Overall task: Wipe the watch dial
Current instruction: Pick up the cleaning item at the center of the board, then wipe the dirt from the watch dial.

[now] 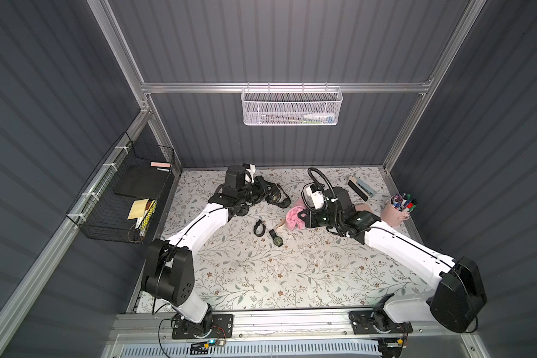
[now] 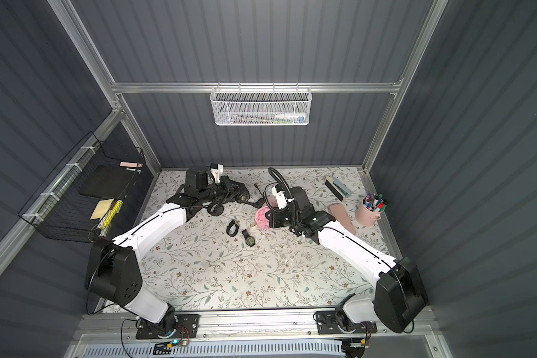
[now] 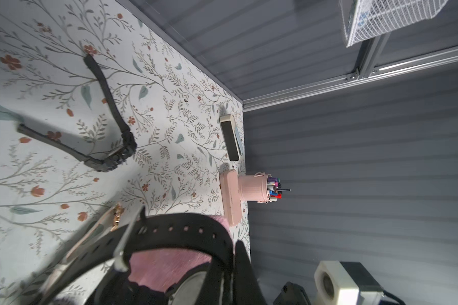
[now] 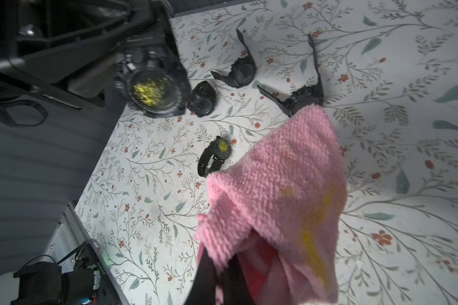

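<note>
The pink cloth (image 4: 273, 195) covers most of the right fingers (image 4: 204, 280) and hides part of a lying watch (image 4: 303, 97) from the right wrist camera.

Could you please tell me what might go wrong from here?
The cloth in the right tool already carries yellow stains, so it may smear the dirty watch held by the left tool. Its loose folds could also snag the other watches lying on the table.

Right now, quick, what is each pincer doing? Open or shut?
Left pincer: shut, holding a watch with a yellow-smeared dial.
Right pincer: shut, holding the pink cloth.
</note>
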`<state>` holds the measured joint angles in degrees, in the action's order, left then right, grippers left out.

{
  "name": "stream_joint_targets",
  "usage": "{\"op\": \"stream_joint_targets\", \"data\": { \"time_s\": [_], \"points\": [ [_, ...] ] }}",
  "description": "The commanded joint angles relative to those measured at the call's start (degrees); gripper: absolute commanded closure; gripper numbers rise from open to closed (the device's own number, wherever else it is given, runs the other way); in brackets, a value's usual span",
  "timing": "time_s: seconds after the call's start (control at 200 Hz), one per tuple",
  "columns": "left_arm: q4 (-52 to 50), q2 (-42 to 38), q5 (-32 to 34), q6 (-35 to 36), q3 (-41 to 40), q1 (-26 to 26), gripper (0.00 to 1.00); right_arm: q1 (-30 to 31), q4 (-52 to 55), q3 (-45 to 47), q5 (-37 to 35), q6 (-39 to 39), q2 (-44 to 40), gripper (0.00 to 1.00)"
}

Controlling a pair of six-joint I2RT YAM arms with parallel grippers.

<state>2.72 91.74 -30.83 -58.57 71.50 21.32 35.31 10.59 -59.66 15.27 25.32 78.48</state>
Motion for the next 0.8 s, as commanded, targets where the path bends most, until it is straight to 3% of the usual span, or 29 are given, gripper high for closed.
{"op": "stream_joint_targets", "data": {
  "time_s": [0.0, 0.255, 0.575, 0.795],
  "points": [
    [4.2, 0.6, 1.5, -1.4, 1.3, 2.0, 1.0, 1.2, -7.5, -0.9, 0.1, 1.1, 0.3, 1.0],
    [5.4, 1.6, 3.2, -1.8, 1.9, 5.5, 1.0, 3.4, -10.4, -4.1, 0.0, 0.8, 2.7, 1.0],
    [6.3, 0.8, 2.9, -1.3, 1.1, 7.6, 1.0, 3.3, -10.4, -6.6, -12.0, 0.1, 4.7, 1.0],
    [6.2, 0.8, 1.5, -0.2, 2.2, 7.9, 1.0, 3.3, -7.8, -7.8, -15.7, 0.1, 6.5, 1.0]
  ]
}}
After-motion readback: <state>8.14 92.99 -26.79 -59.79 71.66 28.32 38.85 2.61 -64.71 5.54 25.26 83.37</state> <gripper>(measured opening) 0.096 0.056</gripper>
